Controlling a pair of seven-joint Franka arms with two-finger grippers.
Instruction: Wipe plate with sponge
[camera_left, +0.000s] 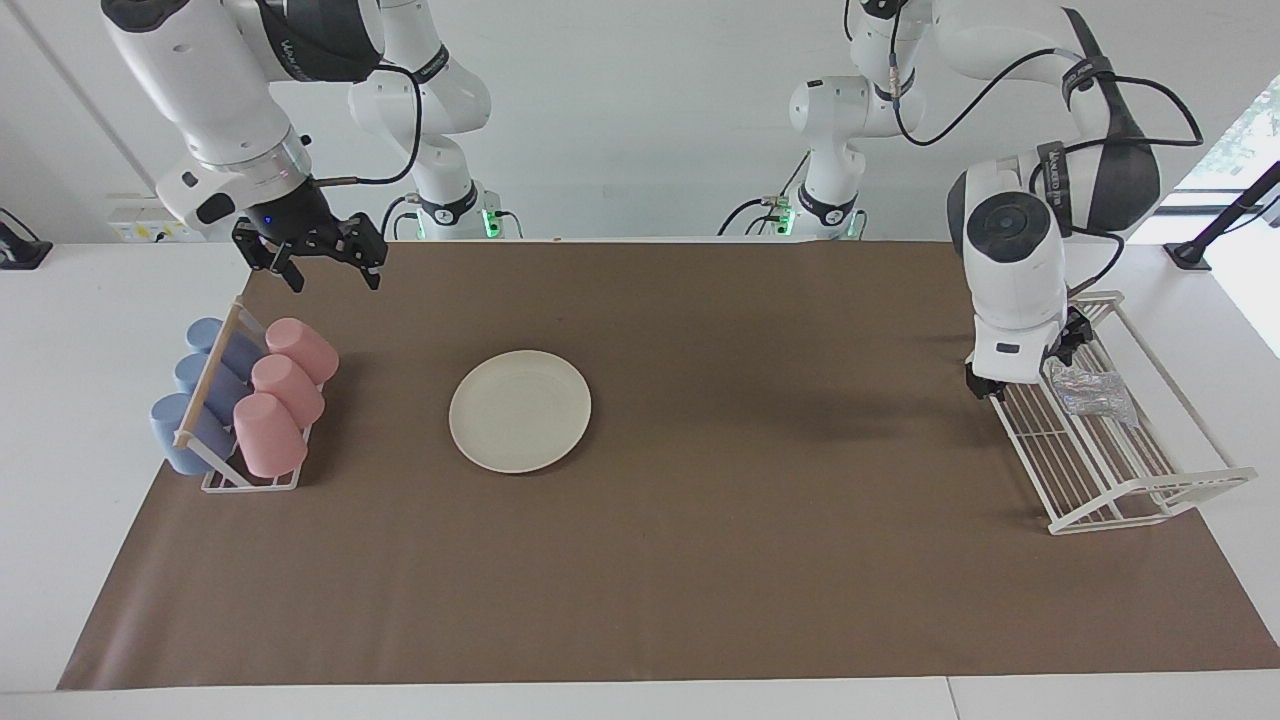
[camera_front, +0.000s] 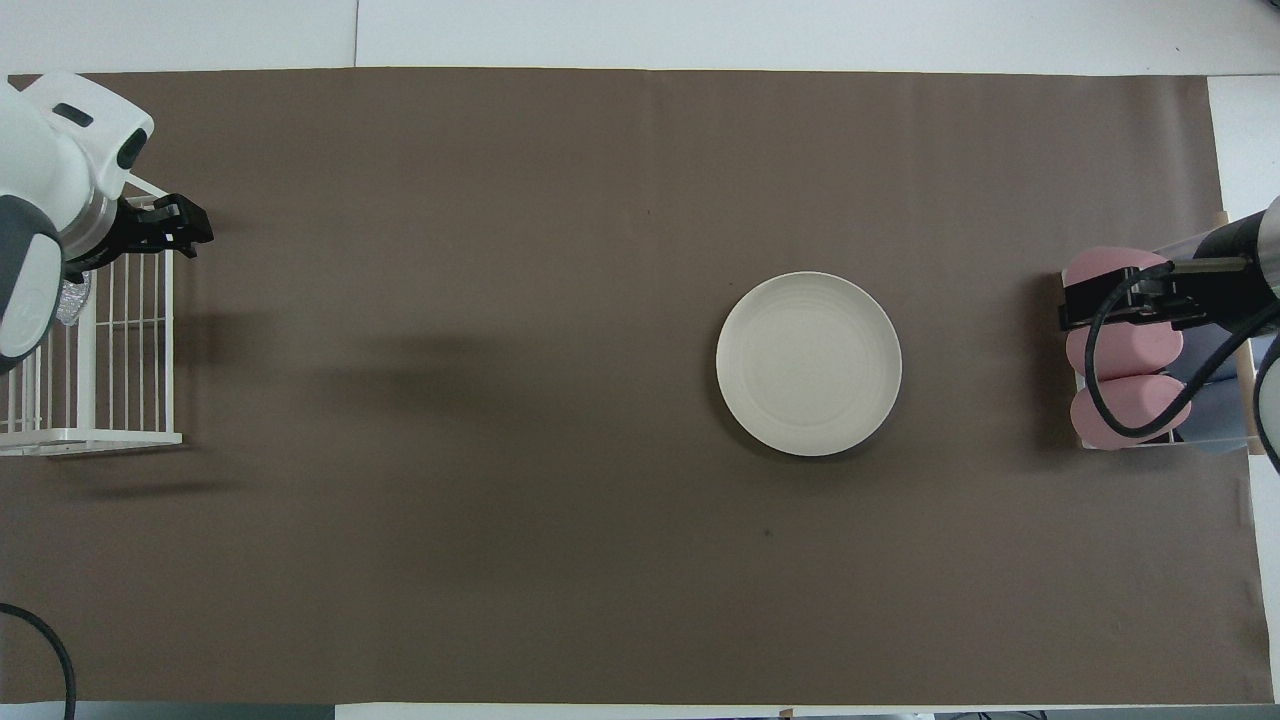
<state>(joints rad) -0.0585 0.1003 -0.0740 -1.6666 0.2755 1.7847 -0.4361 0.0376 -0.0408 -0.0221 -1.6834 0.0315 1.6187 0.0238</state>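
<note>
The cream-white plate (camera_left: 520, 410) lies flat on the brown mat, beside the cup rack; it also shows in the overhead view (camera_front: 808, 363). The sponge (camera_left: 1095, 392), a silvery wrinkled wad, lies in the white wire rack (camera_left: 1110, 480) at the left arm's end; the overhead view shows only a sliver of the sponge (camera_front: 70, 300) next to the arm. My left gripper (camera_left: 1025, 378) hangs high over the rack's edge nearest the plate (camera_front: 192, 226), beside the sponge and apart from it. My right gripper (camera_left: 333, 280) is open and empty, raised above the cup rack (camera_front: 1072, 302).
A cup rack (camera_left: 208, 385) holds pink cups (camera_left: 285, 385) and blue cups (camera_left: 205, 380) on their sides at the right arm's end. The brown mat (camera_left: 750, 520) covers most of the white table.
</note>
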